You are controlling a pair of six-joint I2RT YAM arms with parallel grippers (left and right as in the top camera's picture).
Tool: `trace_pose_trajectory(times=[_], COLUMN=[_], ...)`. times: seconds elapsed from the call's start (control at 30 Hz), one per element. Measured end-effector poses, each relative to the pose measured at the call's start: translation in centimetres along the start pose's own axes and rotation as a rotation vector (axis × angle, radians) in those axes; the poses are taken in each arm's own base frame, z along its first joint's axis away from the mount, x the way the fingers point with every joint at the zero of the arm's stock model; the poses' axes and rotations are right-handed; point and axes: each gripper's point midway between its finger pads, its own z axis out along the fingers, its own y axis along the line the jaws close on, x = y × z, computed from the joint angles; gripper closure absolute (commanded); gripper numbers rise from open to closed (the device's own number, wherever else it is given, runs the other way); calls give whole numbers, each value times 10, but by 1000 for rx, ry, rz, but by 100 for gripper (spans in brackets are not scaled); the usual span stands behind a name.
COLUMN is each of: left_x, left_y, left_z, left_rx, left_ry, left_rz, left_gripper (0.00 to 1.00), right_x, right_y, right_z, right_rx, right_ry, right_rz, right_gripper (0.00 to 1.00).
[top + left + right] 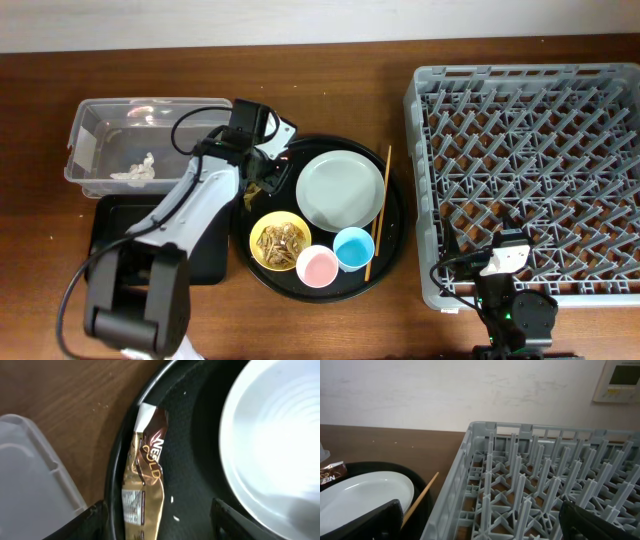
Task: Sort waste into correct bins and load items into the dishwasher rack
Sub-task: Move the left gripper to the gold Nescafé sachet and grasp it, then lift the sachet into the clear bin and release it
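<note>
The gold-brown wrapper [145, 485] lies at the left rim of the round black tray [390, 230], next to the pale green plate [340, 190]. My left gripper [159, 510] is open, its fingers astride the wrapper, just above it. The white tissue [135, 170] lies in the clear tub [100, 125]. Food scraps fill the yellow bowl [278, 240]. The pink cup [317, 267], blue cup [352, 248] and chopsticks [380, 210] sit on the round tray. My right gripper [480, 520] is open and empty over the near left corner of the grey rack [530, 170].
The shallow black tray [110, 235] lies in front of the tub, partly under my left arm. The tub's corner [30, 475] is close to my left finger. The rack's left wall [465, 470] stands beside the round tray and plate [360, 492].
</note>
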Motion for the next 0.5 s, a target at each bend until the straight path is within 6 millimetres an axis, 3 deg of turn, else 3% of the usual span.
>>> trace_pose_trajectory(times=[0.13,0.4,0.5], left_x=[15,22,23], left_y=[-2,4,2], left_z=[28,43,49], left_rx=[11,-25,-22], left_ry=[60,82,91], left_rz=[-2,-1,4], left_gripper=[36,36,47], right_x=[0,0,0], right_y=[0,0,0], right_z=[0,0,0], right_rx=[0,0,0], right_ry=[0,0,0], right_rz=[1,0,1], right_gripper=[2,2,2])
